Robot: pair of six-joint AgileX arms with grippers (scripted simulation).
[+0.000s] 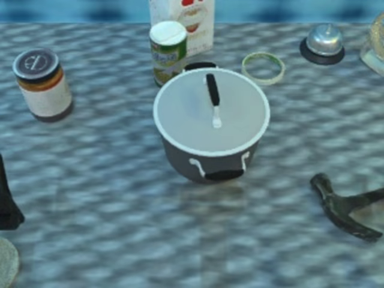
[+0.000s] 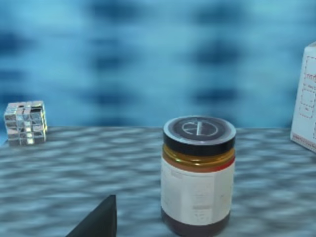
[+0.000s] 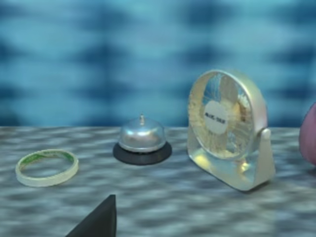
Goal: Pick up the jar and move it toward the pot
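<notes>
Jar (image 1: 42, 84) sitting upright at 10 o'clock on the surface (image 1: 108, 210), well apart from the lidded pot (image 1: 211, 123) mid-surface; can't tell either gripper's state.

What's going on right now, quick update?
Left arm parked at table's left edge, right arm out of sight. Jar upright, untouched, far left. Pot centre, lid on. Nothing between them.

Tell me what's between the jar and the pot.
Nothing: in the top view only bare table separates jar and pot; the canister stands behind that stretch.
</notes>
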